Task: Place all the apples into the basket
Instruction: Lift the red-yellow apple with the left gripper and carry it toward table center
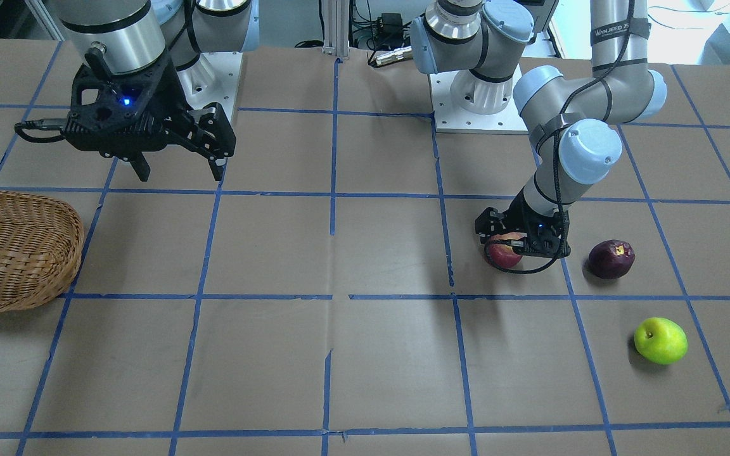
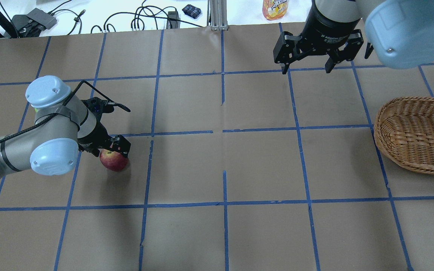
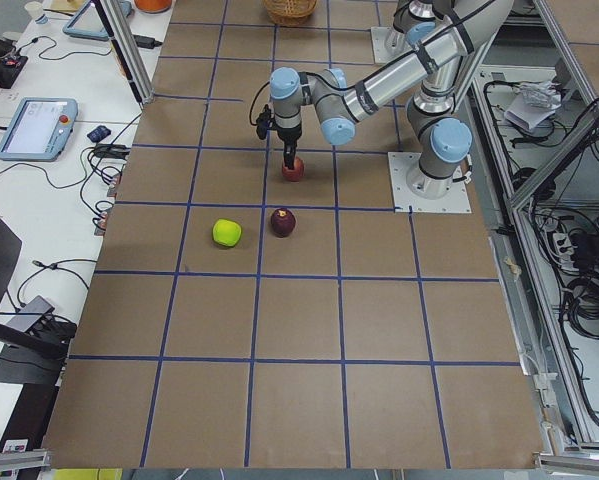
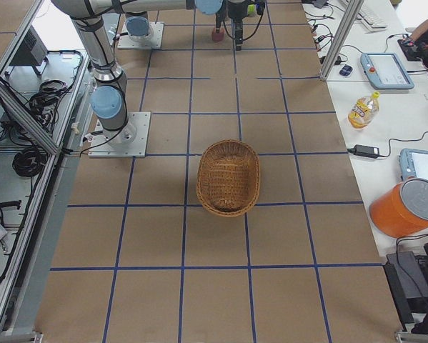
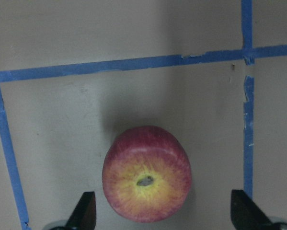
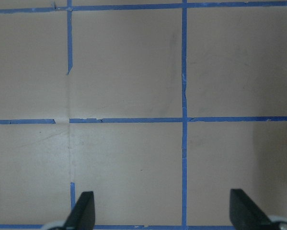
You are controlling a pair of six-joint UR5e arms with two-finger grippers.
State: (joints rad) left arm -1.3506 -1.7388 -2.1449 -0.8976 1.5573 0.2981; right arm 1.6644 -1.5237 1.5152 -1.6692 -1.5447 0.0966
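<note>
The left gripper point(image 5: 165, 211) hangs directly over one apple point(image 5: 147, 173), with a finger on each side of it and neither touching (the apple sits on the table point(image 1: 365, 253)). A second apple point(image 1: 611, 259) lies near that gripper's left. A third apple point(image 1: 660, 341) lies further left and further out from the robot. The basket point(image 2: 416, 135) sits well apart, to the right of the right gripper point(image 2: 306, 70).

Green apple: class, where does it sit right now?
In the front-facing view the green apple lies lower right, on the robot's left side, nearest the dark apple.
</note>
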